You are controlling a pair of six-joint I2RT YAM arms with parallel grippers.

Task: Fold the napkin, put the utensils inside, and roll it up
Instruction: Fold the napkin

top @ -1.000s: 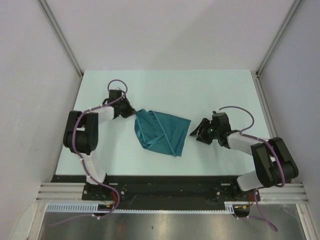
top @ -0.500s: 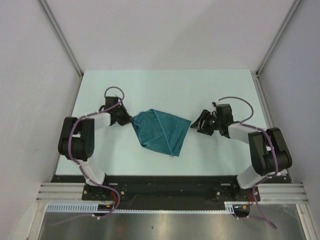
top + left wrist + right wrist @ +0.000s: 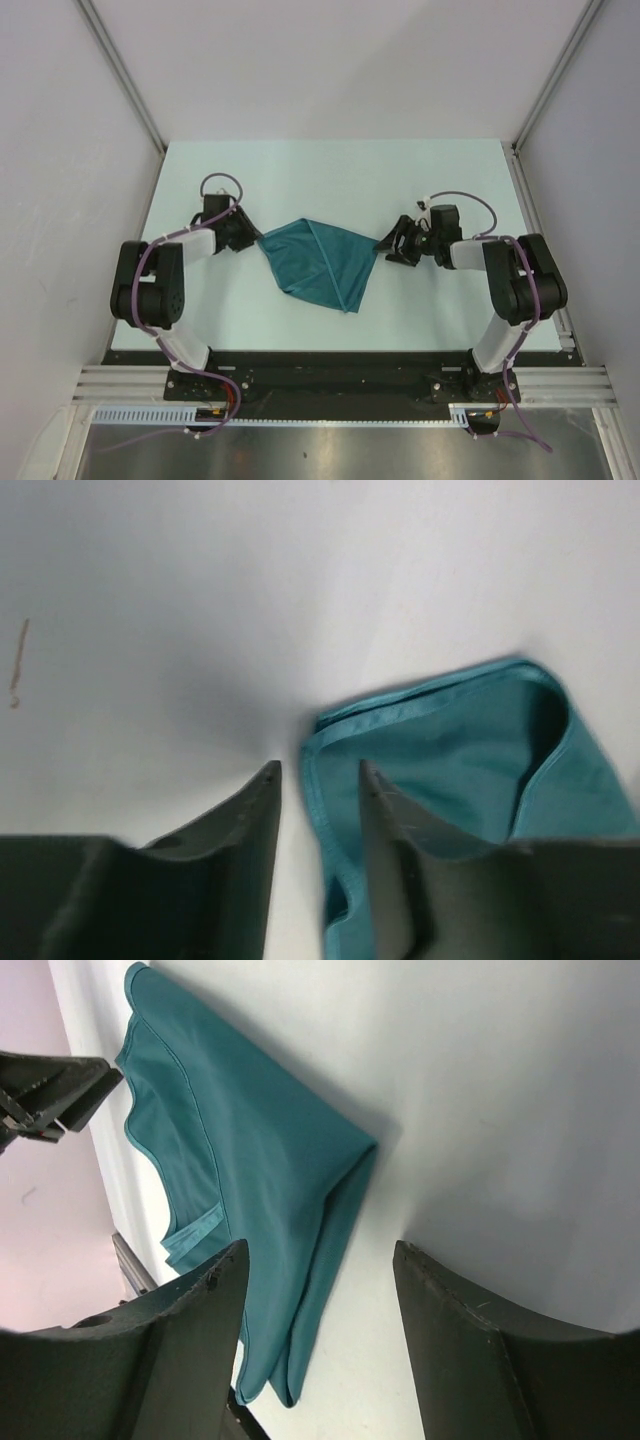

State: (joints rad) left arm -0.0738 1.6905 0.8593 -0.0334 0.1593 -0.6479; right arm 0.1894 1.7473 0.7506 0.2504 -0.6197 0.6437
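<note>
both arms stretch low toward the napkin (image 3: pixel 322 262), left claw (image 3: pixel 253 238) and right claw (image 3: pixel 391 248) apart.

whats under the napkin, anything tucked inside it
Only the pale table shows around the napkin. The cloth lies folded in overlapping layers, so anything beneath or between them is covered. Nothing pokes out from its edges in any view.

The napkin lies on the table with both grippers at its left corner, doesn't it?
Not quite. Only the left gripper is at the left corner of the napkin. The right gripper is at the opposite, right corner, so the napkin lies on the table between them. The top external view shows this.
</note>
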